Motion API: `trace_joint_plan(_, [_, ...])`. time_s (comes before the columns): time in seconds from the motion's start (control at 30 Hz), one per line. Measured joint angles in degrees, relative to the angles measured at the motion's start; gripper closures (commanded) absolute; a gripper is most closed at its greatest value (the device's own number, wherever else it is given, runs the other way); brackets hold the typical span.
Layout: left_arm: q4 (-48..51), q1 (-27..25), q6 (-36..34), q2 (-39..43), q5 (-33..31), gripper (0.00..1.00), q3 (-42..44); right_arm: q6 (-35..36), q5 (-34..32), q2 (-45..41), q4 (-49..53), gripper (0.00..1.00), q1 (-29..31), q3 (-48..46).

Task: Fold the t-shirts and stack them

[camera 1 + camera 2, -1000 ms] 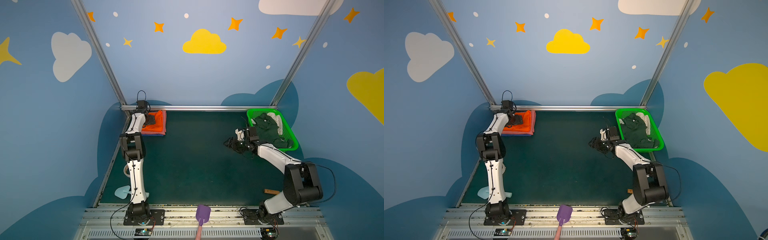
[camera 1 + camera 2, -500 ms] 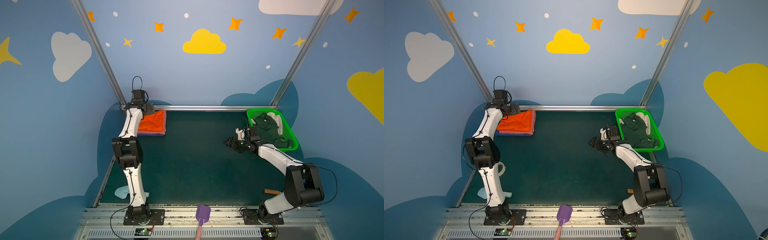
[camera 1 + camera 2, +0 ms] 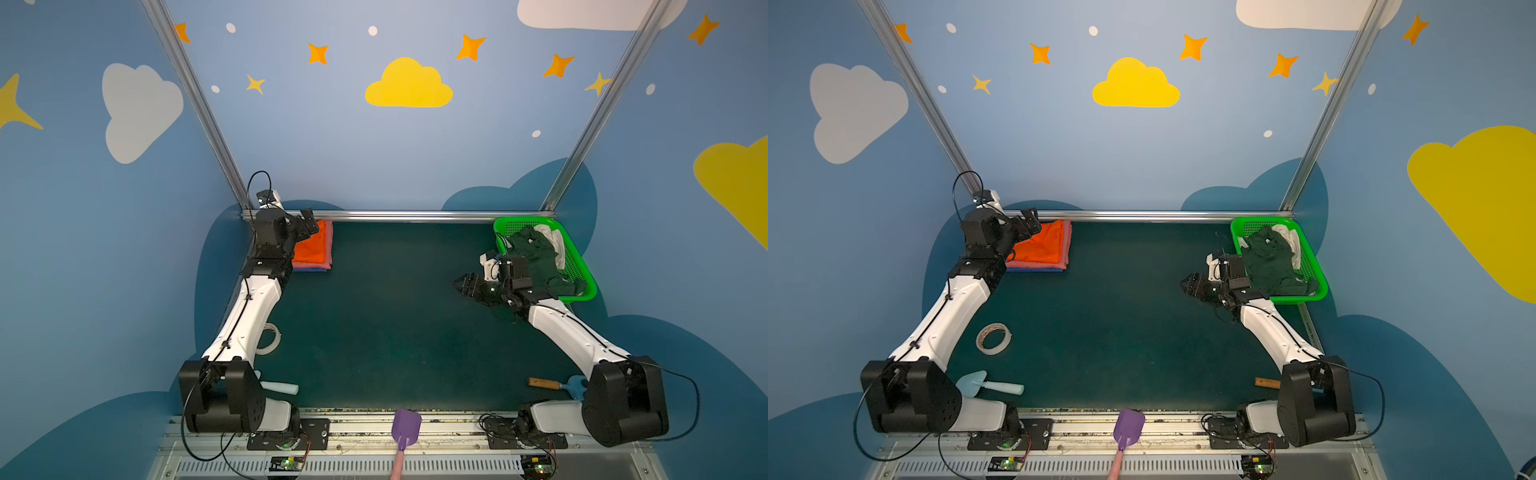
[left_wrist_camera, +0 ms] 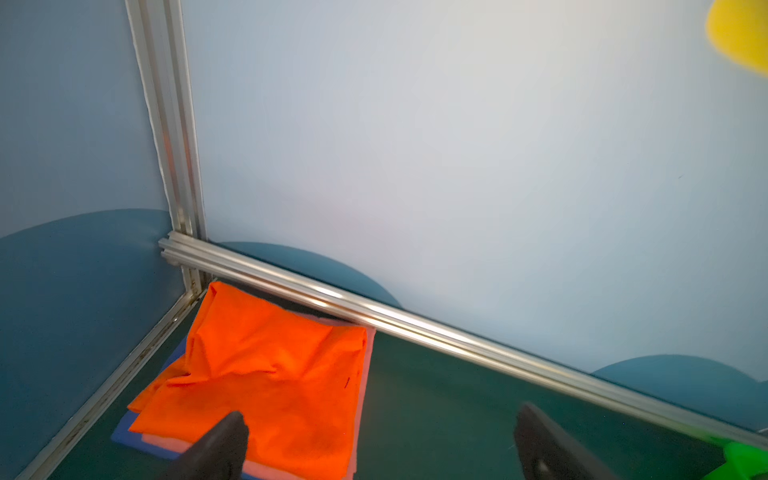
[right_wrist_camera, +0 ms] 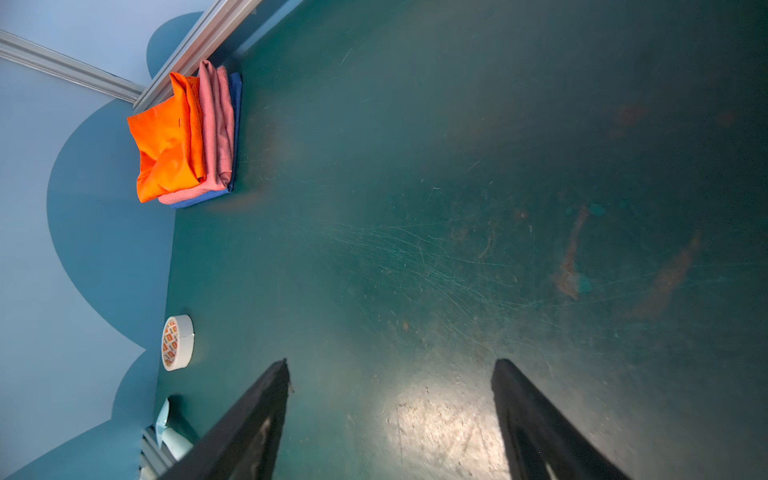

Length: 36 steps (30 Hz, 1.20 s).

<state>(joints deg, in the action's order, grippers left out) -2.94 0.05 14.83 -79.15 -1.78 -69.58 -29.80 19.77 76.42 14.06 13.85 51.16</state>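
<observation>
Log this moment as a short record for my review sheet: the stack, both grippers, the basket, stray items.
stack: orange t-shirt on pink t-shirt on blue t-shirt, far left corner of table
orange t-shirt: folded, top rumpled
left gripper: open, empty, raised by the stack
right gripper: open, empty, over bare table near the basket
green basket: holds dark green cloth, unfolded
stray: tape roll

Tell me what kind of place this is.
Probably a robot training booth decorated like a playroom: two robot arms, walls painted with clouds and stars, folded shirts stacked in a corner.
</observation>
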Motion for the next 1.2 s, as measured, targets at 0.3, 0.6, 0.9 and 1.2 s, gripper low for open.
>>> trace_joint_plan(0.3, [-2.82,-0.22,3.13,13.68,-0.85,0.00,14.47,2.01,-13.14,-14.73,2.56,0.03,-2.08,-5.20])
trace_joint_plan(0.6, [-5.70,-0.61,-1.14,17.62,-5.53,0.00,30.36,13.55,-32.00,-28.06,-7.56,0.03,-4.15,-15.98])
trace_joint_plan(0.9, [-15.98,-0.72,-8.63,11.52,-4.39,0.00,41.79,31.10,-33.24,-23.93,-20.83,0.03,-4.79,-24.30])
trace_joint_plan(1.2, [-21.38,-0.72,-13.44,4.35,1.29,0.00,42.62,33.97,-30.53,-16.02,-36.09,0.03,-8.68,-32.41])
